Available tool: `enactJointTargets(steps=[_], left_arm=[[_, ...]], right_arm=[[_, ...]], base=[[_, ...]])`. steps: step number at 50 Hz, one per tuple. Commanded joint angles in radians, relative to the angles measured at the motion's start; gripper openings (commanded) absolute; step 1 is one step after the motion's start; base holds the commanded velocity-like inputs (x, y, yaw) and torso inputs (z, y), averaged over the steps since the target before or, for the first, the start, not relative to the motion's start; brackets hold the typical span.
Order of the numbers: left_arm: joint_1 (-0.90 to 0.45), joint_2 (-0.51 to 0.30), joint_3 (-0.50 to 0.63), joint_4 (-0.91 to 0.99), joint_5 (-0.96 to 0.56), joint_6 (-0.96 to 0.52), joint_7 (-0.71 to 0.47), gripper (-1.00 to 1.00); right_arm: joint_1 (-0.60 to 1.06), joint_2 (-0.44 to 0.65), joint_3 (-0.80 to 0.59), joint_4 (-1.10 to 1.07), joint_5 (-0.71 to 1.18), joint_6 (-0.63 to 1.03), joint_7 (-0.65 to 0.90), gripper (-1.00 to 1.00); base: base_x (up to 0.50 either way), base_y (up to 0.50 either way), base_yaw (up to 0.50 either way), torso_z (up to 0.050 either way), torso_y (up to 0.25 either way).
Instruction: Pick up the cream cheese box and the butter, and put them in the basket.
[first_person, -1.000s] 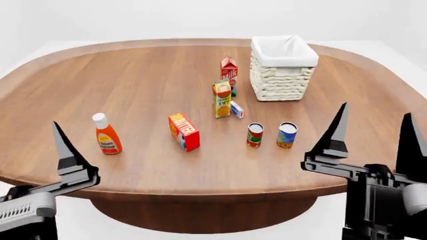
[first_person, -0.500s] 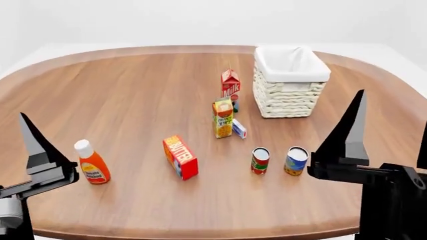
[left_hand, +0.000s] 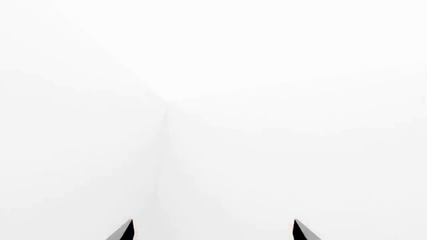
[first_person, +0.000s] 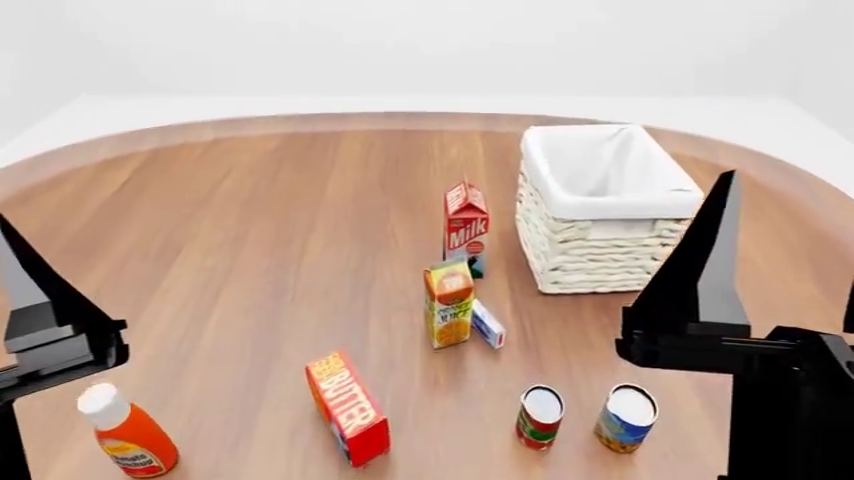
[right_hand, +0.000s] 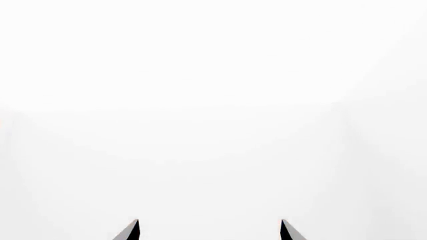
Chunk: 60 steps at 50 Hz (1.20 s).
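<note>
I have rolled closer: the table (first_person: 240, 260) fills more of my view, the butter (first_person: 348, 407) and cream cheese box (first_person: 487, 324) sit nearer. Both grippers spread, holding nothing.

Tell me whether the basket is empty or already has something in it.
Empty, as far as the head view shows: the basket shows only white cloth lining inside. The cream cheese box and butter sit on the table.

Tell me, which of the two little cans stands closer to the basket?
The blue-labelled can; the red-and-green can stands farther from the basket.
</note>
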Motion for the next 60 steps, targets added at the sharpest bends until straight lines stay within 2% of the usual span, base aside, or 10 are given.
enactJointTargets(steps=[1, 44, 46, 49, 55, 58, 60], left_arm=[[0.002, -0.01, -0.009, 0.016, -0.008, -0.008, -0.009, 1.0], [0.008, -0.032, 0.019, 0.006, 0.003, -0.003, -0.026, 1.0], [0.009, -0.033, 0.018, 0.008, 0.001, -0.005, -0.027, 1.0], [0.009, -0.034, 0.021, 0.005, 0.002, -0.002, -0.028, 1.0], [0.011, -0.036, 0.024, 0.002, 0.001, -0.001, -0.03, 1.0], [0.011, -0.038, 0.025, 0.003, 0.0, -0.002, -0.031, 1.0], [0.011, -0.039, 0.026, 0.005, -0.001, -0.003, -0.032, 1.0]], right_arm=[[-0.002, 0.012, -0.012, -0.011, 0.006, 0.016, 0.004, 1.0], [0.002, 0.043, -0.047, -0.031, 0.022, 0.078, 0.031, 1.0], [0.009, 0.053, -0.055, -0.048, 0.031, 0.16, 0.041, 1.0], [0.039, 0.085, -0.048, -0.103, 0.166, 0.37, 0.061, 1.0], [0.092, 0.132, 0.005, -0.189, 0.333, 0.569, 0.112, 1.0], [0.135, 0.169, 0.056, -0.212, 0.511, 0.706, 0.18, 1.0], [0.173, 0.237, 0.071, -0.214, 0.666, 0.781, 0.276, 1.0]], base=[[0.5, 0.0, 0.0, 0.0, 0.0], [0.5, 0.0, 0.0, 0.0, 0.0], [0.5, 0.01, 0.0, 0.0, 0.0], [0.47, 0.01, 0.0, 0.0, 0.0], [0.1, 0.0, 0.0, 0.0, 0.0], [0.0, 0.0, 0.0, 0.0, 0.0], [0.0, 0.0, 0.0, 0.0, 0.0]])
